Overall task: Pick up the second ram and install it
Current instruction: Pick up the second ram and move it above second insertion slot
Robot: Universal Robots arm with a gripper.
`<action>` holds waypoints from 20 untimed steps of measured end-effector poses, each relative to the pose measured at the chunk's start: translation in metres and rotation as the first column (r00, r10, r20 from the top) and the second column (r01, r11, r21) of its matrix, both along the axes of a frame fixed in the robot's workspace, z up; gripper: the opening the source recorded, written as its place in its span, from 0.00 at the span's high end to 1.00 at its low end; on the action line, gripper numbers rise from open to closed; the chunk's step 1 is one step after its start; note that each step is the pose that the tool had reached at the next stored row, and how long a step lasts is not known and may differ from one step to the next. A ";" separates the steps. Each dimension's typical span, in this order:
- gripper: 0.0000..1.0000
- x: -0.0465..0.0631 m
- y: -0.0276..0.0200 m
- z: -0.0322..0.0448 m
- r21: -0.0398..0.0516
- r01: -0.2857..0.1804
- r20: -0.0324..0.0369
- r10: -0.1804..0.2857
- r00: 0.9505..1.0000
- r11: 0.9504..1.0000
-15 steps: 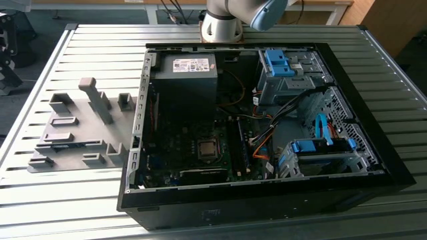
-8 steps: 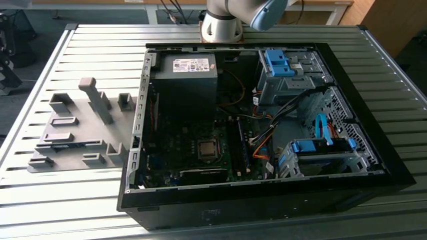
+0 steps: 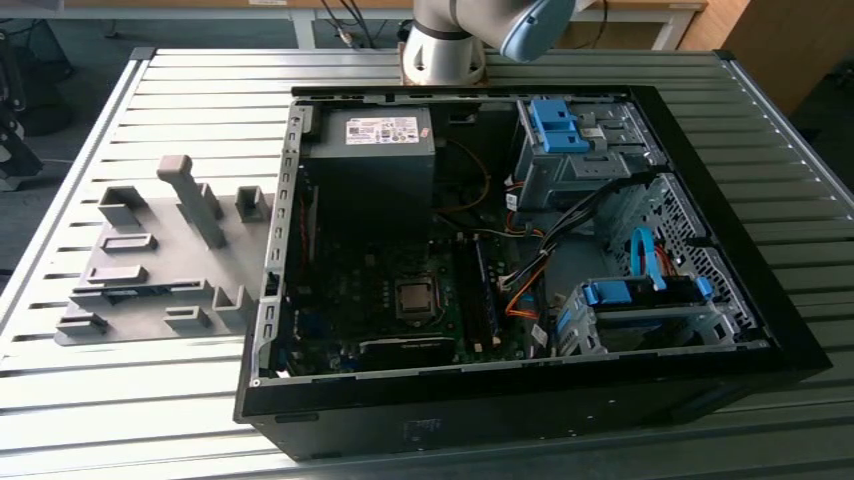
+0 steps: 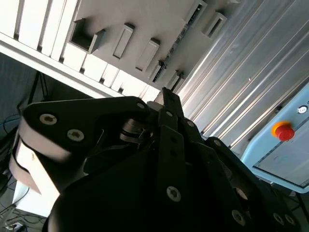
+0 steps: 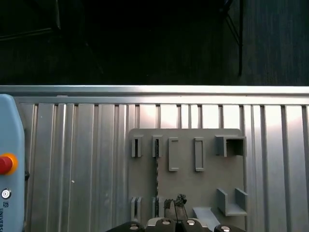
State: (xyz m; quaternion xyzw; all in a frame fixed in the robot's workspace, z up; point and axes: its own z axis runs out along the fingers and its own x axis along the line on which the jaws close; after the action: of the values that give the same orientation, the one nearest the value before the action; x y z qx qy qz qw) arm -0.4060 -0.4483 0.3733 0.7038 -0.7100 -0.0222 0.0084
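Note:
The second ram (image 5: 156,176) is a thin dark strip standing on edge in the grey fixture plate (image 5: 207,188), held between two pairs of slotted blocks. In the second wrist view it runs slantwise as the ram (image 4: 176,46) across the plate (image 4: 145,19). In the exterior view the ram (image 3: 140,291) is a thin line on the plate (image 3: 160,220) at that view's left. My gripper (image 5: 175,207) hovers high above the plate, a little to one side of the stick and clear of it. The gripper (image 4: 168,99) has nothing in it.
The open computer case (image 3: 801,330) lies on the slatted metal table (image 3: 134,400), with the motherboard's memory slots (image 3: 481,290) beside the processor socket. The arm's base (image 3: 441,50) stands behind the case. A blue-grey pendant with a red button (image 5: 5,164) lies near the plate.

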 end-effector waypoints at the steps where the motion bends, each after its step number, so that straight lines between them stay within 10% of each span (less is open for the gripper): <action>1: 0.89 0.000 0.0000 0.0000 0.000 -0.003 0.000 0.003 1.000 1.000; 20: 0.83 0.000 -0.0003 -0.0009 -0.002 0.034 0.000 -0.034 0.999 0.999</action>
State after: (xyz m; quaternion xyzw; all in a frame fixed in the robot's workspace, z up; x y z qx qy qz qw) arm -0.4059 -0.4486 0.3724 0.6918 -0.7217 -0.0218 0.0087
